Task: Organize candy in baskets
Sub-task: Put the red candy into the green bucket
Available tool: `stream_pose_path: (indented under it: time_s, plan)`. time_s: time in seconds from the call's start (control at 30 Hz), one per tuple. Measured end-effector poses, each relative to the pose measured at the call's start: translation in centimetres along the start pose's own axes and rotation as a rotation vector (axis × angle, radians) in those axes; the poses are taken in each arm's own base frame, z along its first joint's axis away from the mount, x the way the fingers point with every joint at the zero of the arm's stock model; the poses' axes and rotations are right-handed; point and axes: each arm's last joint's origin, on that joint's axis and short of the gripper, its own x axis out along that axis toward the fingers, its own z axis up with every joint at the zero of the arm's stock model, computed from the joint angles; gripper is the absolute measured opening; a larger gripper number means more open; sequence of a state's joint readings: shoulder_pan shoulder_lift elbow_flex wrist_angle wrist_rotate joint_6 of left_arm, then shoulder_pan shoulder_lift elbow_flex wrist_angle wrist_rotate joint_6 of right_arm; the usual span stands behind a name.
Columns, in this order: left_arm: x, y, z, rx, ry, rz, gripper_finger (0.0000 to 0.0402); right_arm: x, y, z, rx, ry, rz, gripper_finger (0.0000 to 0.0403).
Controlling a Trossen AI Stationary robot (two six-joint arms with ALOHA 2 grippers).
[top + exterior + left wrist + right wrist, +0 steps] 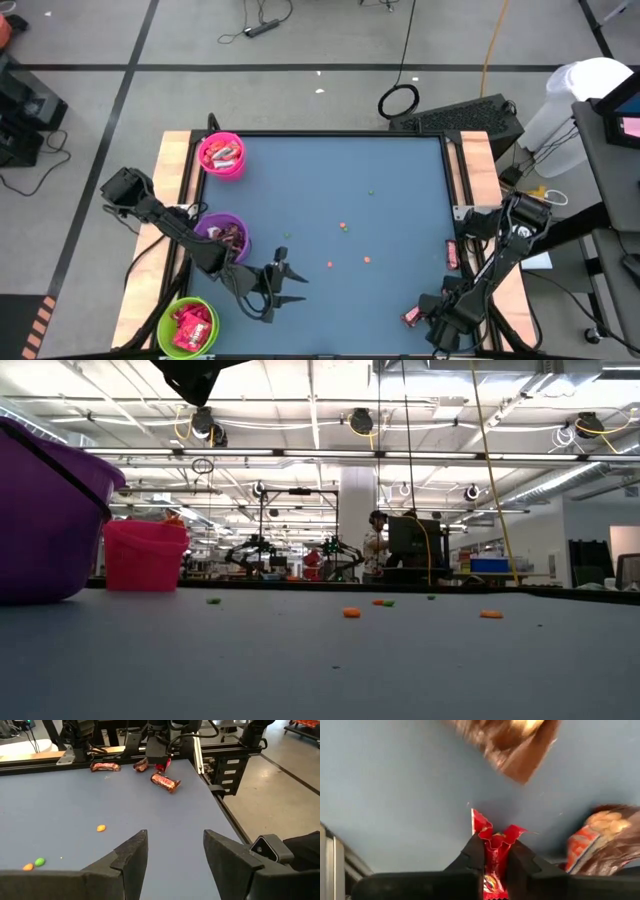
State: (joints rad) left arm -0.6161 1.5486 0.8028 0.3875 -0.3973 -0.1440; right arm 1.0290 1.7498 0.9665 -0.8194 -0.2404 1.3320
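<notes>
right gripper [495, 857] clenched on red candy [495, 845] | brown candy [600, 845] beside | left gripper [175, 855] released

Blue-grey table [330, 200] with pale wooden side rails, seen from above. Along its left edge, three baskets: pink basket [221, 155] at the far corner, purple basket [224, 235] midway, lime green basket [188, 327] at the near corner, each holding candy. Scattered mid-table, tiny orange and green specks [343, 227]; near the right edge, loose wrapped candy [165, 782] and one by the rail [452, 254].
</notes>
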Motion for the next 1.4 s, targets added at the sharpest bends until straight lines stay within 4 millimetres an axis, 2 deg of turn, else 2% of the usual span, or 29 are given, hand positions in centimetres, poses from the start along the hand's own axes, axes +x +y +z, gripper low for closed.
stream_pose_path:
  time_s: [0.3,0.4,0.5,0.83,1.07,1.23,1.4]
  plan:
    - [0.2,0.4,0.0,-0.01,0.001,0.014,0.0199,-5.1,0.9,-0.2,0.088,-0.178,0.157,0.0028]
    - [0.2,0.4,0.0,-0.01,0.001,0.014,0.0199,-6.8,1.2,0.4,0.082,-0.321,0.206,0.0027]
    - [0.2,0.4,0.0,-0.01,0.001,0.014,0.0199,-7.6,1.5,1.4,0.041,-0.507,0.213,0.0029]
    - [0.4,1.2,0.6,-0.037,-0.045,0.056,0.0199,-10.1,1.6,6.3,-0.094,-1.069,0.061,0.0029]
    - [0.6,1.8,1.0,-0.057,-0.08,0.072,0.0199,-11.3,1.5,11.1,-0.205,-1.251,-0.065,0.0031]
    - [0.7,2.3,1.1,-0.063,-0.082,0.086,0.0199,-12.4,1.3,14.5,-0.233,-1.38,-0.095,0.003]
    - [0.8,2.4,1.0,-0.062,-0.079,0.09,0.0199,-13.6,0.9,16.7,-0.237,-1.497,-0.115,0.0031]
